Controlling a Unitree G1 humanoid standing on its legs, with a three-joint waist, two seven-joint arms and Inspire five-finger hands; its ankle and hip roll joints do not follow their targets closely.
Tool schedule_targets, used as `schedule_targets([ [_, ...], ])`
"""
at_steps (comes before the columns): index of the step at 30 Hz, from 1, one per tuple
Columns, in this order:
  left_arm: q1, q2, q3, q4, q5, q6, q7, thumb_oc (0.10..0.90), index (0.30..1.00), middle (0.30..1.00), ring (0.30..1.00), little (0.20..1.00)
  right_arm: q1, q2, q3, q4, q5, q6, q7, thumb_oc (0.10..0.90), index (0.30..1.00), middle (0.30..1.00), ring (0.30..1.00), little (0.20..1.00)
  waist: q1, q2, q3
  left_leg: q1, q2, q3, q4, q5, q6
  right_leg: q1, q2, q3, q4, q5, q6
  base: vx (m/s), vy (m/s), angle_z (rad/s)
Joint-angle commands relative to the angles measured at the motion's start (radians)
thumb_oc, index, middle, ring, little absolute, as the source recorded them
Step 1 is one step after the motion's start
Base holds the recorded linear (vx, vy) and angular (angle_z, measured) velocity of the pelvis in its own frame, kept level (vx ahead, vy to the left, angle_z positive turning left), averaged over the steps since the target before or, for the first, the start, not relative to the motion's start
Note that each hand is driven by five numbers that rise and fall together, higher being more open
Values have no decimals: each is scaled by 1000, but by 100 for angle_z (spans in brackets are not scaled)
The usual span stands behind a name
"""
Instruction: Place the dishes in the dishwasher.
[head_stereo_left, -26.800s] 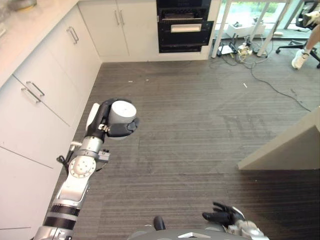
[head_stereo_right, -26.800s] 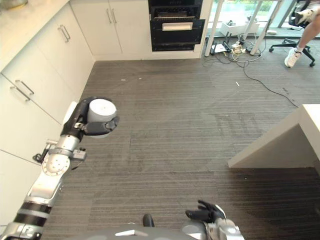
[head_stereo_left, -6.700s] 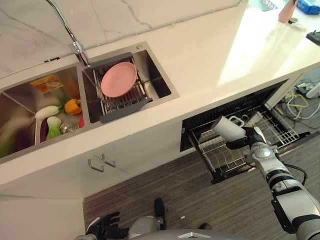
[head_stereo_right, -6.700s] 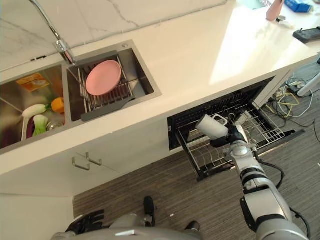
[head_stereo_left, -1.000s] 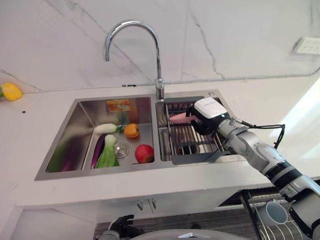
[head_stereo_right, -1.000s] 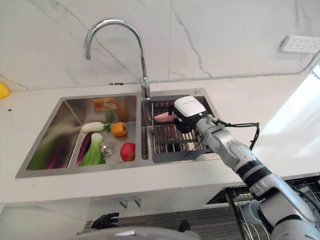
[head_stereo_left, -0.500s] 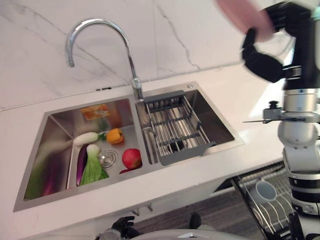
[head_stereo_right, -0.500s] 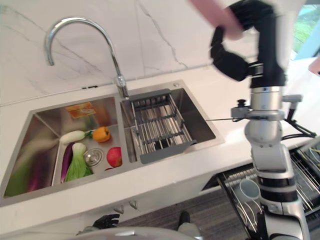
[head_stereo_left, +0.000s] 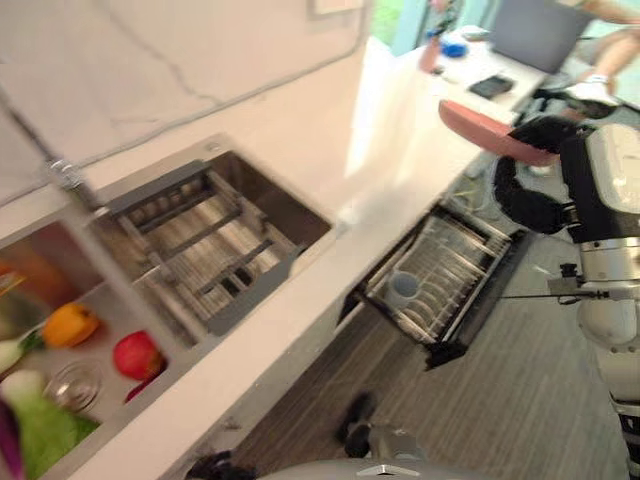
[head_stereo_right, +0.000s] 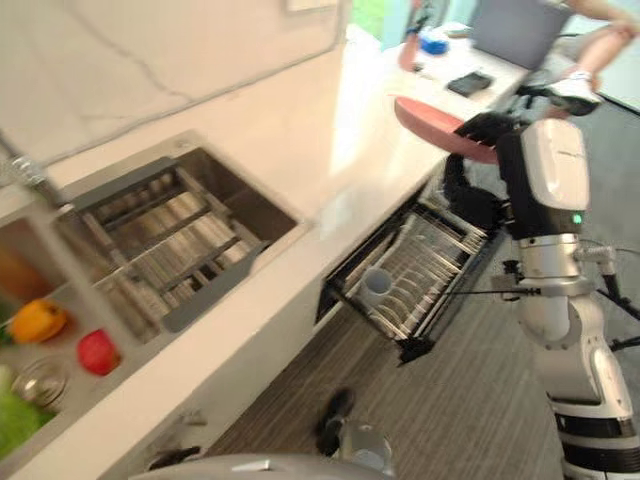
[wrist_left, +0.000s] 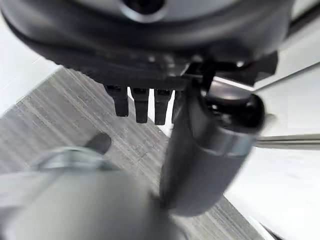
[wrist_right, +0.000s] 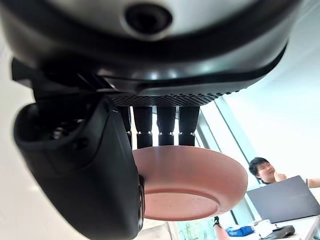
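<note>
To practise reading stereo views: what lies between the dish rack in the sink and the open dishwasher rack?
In the left eye view, bare white countertop separates the dish rack from the dishwasher rack.

A red apple (head_stereo_left: 137, 354) and an orange pepper (head_stereo_left: 67, 324) lie in the sink (head_stereo_left: 300, 208) beside a drying rack (head_stereo_left: 200, 252).

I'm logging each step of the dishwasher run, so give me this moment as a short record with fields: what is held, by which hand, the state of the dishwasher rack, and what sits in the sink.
held item: pink plate, raised above the counter edge
holding hand: right hand, thumb and fingers pinching the plate's rim
other hand: left hand, below the counter top, fingers straight
dishwasher rack: pulled out below the counter, one white cup in it
sink: grey drying rack with no dishes on it
left basin: vegetables and a red fruit
</note>
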Motion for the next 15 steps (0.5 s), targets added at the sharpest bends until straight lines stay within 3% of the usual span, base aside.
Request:
schedule_targets([
  [1,-55,-74,-105,-62,98,-54,-43,800,900,900,900,900,-50,-159,-110,-51,-87,-24,-14,400,300,300,300,300,-32,57,-18,-103,73,-46,-153,187,24,262,-197,219,-11,-77,325,-43,-346,-46],
  [3,-52,-75,-109,-63,98,-54,-43,800,900,900,900,900,-43,-160,-114,-52,-87,-25,-14,400,300,300,300,300,-28,60,-17,-100,80,-46,-149,189,18,268,-191,218,-15,-79,322,-16,-275,3],
  [4,-54,-68,-91,-61,83,-52,-45,800,900,900,900,900,-34,-162,-88,-31,-84,-27,-6,400,300,300,300,300,-10,56,-27,-99,136,-20,-104,216,-16,283,-157,181,-38,-126,314,-50,-443,42],
  [6,-57,-61,-74,-60,60,-51,-38,800,900,900,900,900,-25,-165,-51,-13,-71,-29,12,400,300,300,300,300,5,54,-24,-117,188,-25,-67,260,-45,301,-105,182,-57,-173,284,-41,-550,-5],
  [7,-57,-63,-60,-61,41,-49,-37,800,900,900,900,900,-17,-173,-36,-5,-68,-34,21,400,300,300,300,300,7,63,-20,-115,243,-34,-46,298,-75,322,-56,174,-69,-202,255,3,-515,-54],
  [9,-49,-74,-51,-63,21,-47,-40,800,900,900,900,900,3,-182,-18,-2,-72,-37,41,400,300,300,300,300,9,81,-12,-95,307,-48,-23,361,-111,356,10,166,-78,-248,217,62,-575,-36],
  [10,-42,-88,-61,-73,9,-46,-44,800,900,900,900,900,24,-179,5,17,-72,-40,46,400,300,300,300,300,16,89,2,-96,361,-62,39,415,-134,392,64,164,-82,-287,179,73,-508,-4],
  [13,-35,-92,-60,-77,-2,-39,-43,800,900,900,900,900,36,-171,19,29,-72,-39,46,400,300,300,300,300,18,94,14,-107,397,-76,103,414,-136,413,95,160,-82,-318,153,34,-334,1],
  [14,-34,-97,-51,-72,-18,-34,-28,800,900,900,900,900,42,-171,52,61,-73,-32,49,400,300,300,300,300,41,96,34,-139,397,-132,196,422,-130,429,109,171,-82,-348,134,-37,-308,-4],
  [15,-35,-100,-45,-67,-24,-33,-18,800,900,900,900,900,24,-176,86,96,-75,-24,54,400,300,300,300,300,58,92,54,-195,362,-226,261,400,-120,435,115,181,-82,-355,128,-78,-375,-27],
])
